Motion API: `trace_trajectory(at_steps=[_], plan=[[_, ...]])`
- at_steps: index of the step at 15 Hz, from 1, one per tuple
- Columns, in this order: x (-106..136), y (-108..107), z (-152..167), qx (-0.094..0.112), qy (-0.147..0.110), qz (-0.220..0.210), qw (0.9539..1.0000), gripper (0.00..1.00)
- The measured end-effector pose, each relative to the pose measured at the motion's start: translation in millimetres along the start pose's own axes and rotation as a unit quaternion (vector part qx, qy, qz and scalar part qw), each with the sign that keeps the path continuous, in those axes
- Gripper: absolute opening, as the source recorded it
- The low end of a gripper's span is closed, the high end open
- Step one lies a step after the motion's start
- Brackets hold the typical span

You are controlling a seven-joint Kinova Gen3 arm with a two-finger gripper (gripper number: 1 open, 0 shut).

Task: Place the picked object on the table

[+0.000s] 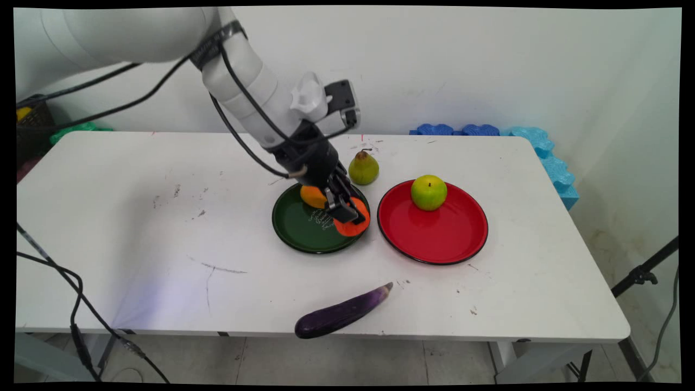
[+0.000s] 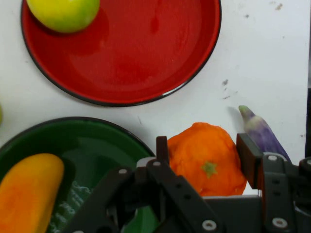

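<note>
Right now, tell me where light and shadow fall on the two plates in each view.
Main view: the green apple casts a soft shadow on the red plate. Hand view: a pale sheen on the red plate, and the mango shades the green plate.

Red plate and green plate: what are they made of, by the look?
Red plate: likely enamelled metal or melamine; glossy red face with soft reflections, thin black rim. Green plate: same build, dark glossy green, pale lettering on its face. Which material, the pictures cannot settle.
</note>
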Motion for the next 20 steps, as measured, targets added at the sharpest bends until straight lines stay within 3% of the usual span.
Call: trace_trajectory(at_steps=[13, 20], plan=[[-29.0, 16.4, 71.0, -0.004, -0.008, -0.009, 0.9999, 0.00], [-37.1, 16.6, 91.8, -0.002, -0.003, -0.013, 0.9999, 0.00]])
